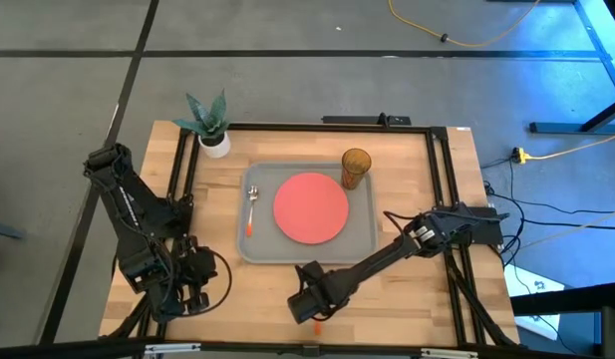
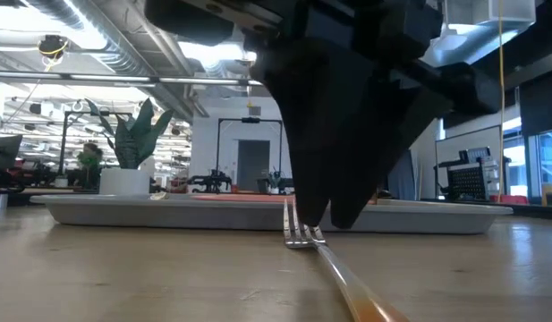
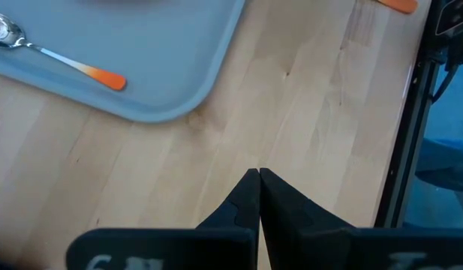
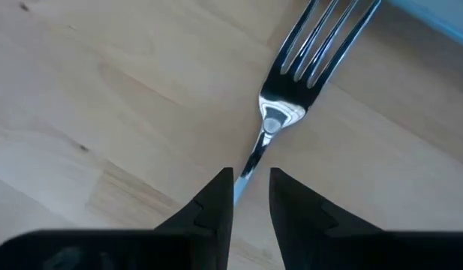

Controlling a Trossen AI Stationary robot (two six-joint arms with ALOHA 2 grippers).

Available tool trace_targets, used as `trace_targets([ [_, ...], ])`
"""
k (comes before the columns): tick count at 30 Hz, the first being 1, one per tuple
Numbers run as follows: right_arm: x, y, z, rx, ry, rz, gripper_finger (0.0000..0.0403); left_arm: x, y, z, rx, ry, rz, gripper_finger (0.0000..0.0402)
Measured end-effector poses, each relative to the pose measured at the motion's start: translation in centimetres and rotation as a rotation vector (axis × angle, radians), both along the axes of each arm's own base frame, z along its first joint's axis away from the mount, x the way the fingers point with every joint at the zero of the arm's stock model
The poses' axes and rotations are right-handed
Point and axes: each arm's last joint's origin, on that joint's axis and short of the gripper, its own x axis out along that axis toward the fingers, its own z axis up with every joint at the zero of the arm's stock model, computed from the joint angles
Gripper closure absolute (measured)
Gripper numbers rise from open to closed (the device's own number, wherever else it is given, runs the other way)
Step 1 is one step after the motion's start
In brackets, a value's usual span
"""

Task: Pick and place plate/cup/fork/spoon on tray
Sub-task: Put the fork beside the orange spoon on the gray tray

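Fork (image 4: 306, 71), shiny metal, flat on wood table (image 4: 103, 97); right gripper (image 4: 251, 196) fingers apart astride its neck.

No readable text, labels or brands, possibly a partial mark on the left gripper (image 3: 259, 196)

From above, the right gripper (image 1: 309, 302) covers nearly all of the fork (image 1: 318, 321); only its orange handle tip shows. At table height the tray (image 2: 150, 211) rim hides the spoon, and the cup is behind the gripper. The right wrist view cuts off the fork's (image 4: 299, 82) tine ends, and its handle passes out of sight between the fingers.
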Motion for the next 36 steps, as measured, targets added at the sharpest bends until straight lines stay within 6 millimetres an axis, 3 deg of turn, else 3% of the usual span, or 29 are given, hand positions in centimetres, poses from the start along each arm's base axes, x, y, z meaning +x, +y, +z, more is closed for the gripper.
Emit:
trace_targets([
  [6, 0.1, -0.1, -0.1, 0.001, -0.003, -0.015, 0.0314, 0.0, 0.0, 0.0, 0.000, 0.000, 0.000, 0.0401],
  [18, 0.6, -0.2, -2.1, -0.002, 0.026, -0.027, 0.0315, 0.0, 0.0, 0.0, 0.000, 0.000, 0.000, 0.0401],
  [36, 0.7, -0.4, -2.3, 0.011, 0.034, -0.007, 0.0315, -0.1, -0.1, 0.0, -0.001, 0.001, -0.005, 0.0401],
])
